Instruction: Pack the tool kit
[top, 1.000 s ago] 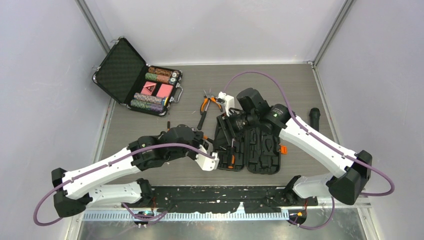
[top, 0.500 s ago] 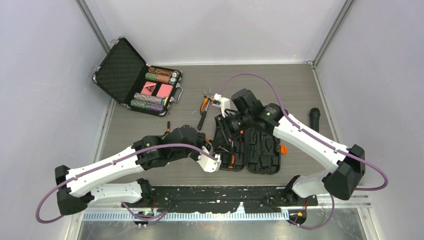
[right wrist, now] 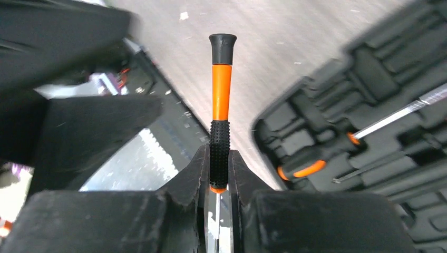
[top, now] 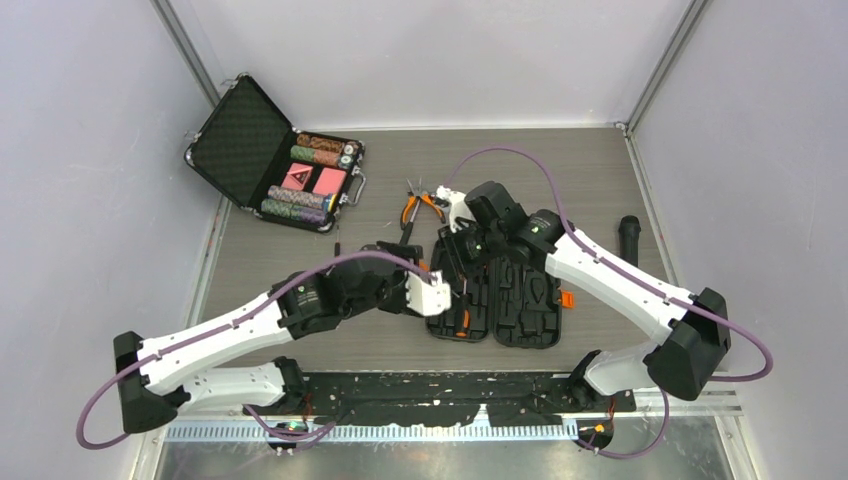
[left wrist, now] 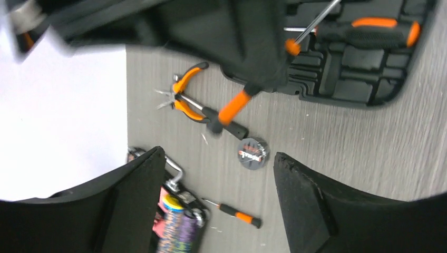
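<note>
A: Top view. The tool kit lies open and flat, mid-table in front of the arms. The pliers lie loose just beyond its far left corner. Both wrists crowd its left half, so jaw state can't be read here.

B: Left wrist view?

A: The left gripper is spread wide with nothing held. Past its fingers, a small screwdriver and a round black disc lie on the table. The disc's label is illegible. The other arm blocks the upper frame, blurred.

B: Right wrist view?

A: The right gripper is clenched on a slim screwdriver at its knurled black band, beside the kit's edge. Judgement: light, rigid and thin, apt to pivot; the knurled band is the sound hold. The shaft runs down between the fingers with the tip out of sight. The target slot is unclear.
</note>
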`<act>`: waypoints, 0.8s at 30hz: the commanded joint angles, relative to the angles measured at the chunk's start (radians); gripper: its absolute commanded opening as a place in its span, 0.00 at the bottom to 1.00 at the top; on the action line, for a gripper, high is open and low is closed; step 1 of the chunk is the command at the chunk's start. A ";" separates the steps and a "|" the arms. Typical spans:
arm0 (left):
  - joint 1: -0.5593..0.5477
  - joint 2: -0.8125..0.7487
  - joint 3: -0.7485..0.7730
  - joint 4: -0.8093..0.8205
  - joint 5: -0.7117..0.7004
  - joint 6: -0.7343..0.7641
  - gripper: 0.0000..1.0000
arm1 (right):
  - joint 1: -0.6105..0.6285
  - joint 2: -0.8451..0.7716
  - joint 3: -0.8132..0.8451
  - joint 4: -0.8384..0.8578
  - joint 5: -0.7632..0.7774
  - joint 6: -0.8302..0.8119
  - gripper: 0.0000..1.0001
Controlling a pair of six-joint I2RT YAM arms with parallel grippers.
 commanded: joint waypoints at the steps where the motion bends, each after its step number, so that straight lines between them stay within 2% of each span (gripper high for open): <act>1: 0.076 -0.041 -0.043 0.181 -0.018 -0.339 0.79 | -0.052 -0.003 -0.057 0.040 0.249 0.068 0.05; 6: 0.224 -0.047 -0.109 0.249 0.060 -0.746 0.82 | -0.072 -0.023 -0.144 0.153 0.402 0.182 0.05; 9: 0.364 -0.045 -0.174 0.284 0.163 -1.049 0.84 | -0.071 -0.013 -0.204 0.236 0.439 0.280 0.05; 12: 0.508 -0.049 -0.214 0.274 0.288 -1.223 0.85 | -0.069 0.041 -0.209 0.261 0.504 0.347 0.05; 17: 0.750 -0.082 -0.203 0.158 0.502 -1.334 0.92 | -0.032 0.089 -0.214 0.304 0.603 0.442 0.05; 20: 0.884 -0.082 -0.155 0.059 0.626 -1.307 0.94 | -0.013 0.127 -0.200 0.319 0.648 0.482 0.05; 22: 0.947 -0.084 -0.118 -0.002 0.638 -1.254 0.95 | -0.002 0.162 -0.181 0.319 0.654 0.492 0.05; 24: 0.954 -0.092 -0.088 -0.046 0.583 -1.202 0.95 | 0.016 0.191 -0.165 0.317 0.675 0.503 0.05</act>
